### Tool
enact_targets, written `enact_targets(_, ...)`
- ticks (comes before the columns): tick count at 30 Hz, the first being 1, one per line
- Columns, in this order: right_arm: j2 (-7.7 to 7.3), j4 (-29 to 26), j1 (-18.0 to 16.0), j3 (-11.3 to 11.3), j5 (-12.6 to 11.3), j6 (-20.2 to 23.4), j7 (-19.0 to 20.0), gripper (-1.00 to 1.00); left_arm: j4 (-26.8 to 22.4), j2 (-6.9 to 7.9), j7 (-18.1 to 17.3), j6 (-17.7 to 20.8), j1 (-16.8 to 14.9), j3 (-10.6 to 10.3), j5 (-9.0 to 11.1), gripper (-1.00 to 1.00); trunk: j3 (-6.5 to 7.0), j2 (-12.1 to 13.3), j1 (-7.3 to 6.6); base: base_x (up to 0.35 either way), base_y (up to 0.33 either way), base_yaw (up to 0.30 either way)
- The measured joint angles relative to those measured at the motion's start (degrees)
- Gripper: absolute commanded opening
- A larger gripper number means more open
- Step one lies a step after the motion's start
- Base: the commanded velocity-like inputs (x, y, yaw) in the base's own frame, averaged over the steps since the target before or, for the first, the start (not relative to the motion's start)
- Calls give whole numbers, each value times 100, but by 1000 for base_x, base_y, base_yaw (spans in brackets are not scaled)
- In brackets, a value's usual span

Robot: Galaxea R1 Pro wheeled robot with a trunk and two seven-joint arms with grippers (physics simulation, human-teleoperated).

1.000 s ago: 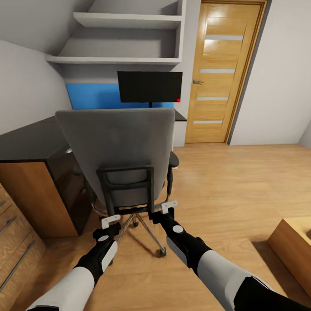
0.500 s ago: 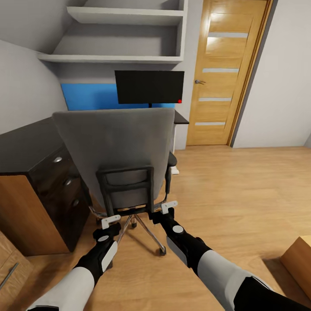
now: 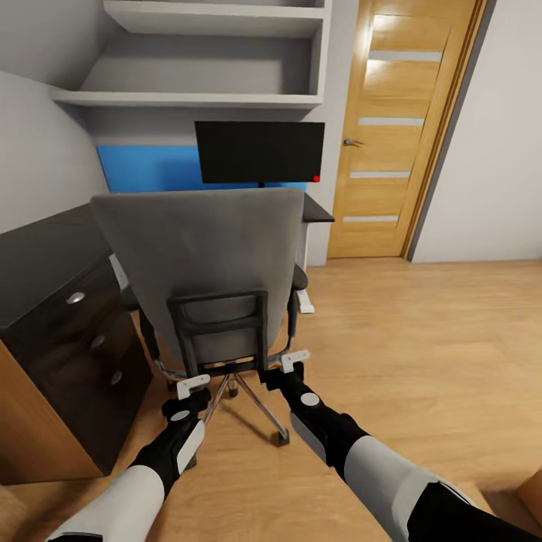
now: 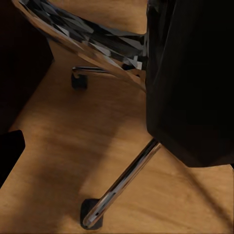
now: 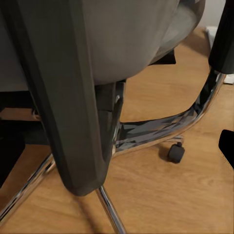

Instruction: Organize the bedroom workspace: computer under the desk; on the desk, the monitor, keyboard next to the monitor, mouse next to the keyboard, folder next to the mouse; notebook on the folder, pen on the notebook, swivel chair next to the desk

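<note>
The swivel chair (image 3: 203,278) is sitting right in front of the robot with its grey back facing the camera, and both arms are reaching to the black frame low behind the seat: the left gripper (image 3: 193,384) is at the frame's left foot, the right gripper (image 3: 293,357) at its right. Whether either one is actually clamping on the frame or just sitting against it, I can't tell. Past the chair the monitor (image 3: 260,152) is standing on the black tabletop (image 3: 45,248) against the blue panel, with a wooden door (image 3: 399,128) off to the right. The left wrist view is giving a close look at a chrome leg (image 4: 122,183) and a caster (image 4: 92,214) on the wood floor (image 4: 58,141); the right wrist view is showing the frame upright (image 5: 68,97) and seat underside. Compared with a second ago, the whole head view is shifting, so the camera is moving closer with the chair.
</note>
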Motion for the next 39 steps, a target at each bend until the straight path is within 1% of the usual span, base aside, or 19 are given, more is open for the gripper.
enact_targets(6,0,1,0,-1,-8,3,-11,100,0,1,1,0,0,6,-3,100,0,0,0,323,0,-12)
enact_targets(12,0,3,0,-10,-12,1,-11,100,6,9,7,-1,1,20,-11,100,12,0,0,323,0,-122)
enact_targets(25,0,3,0,-4,-18,2,-8,100,7,19,2,0,0,15,-7,100,14,0,0,324,0,-7)
enact_targets(39,0,1,9,5,-9,4,-5,100,8,17,1,1,-1,3,2,100,14,0,0,329,66,0)
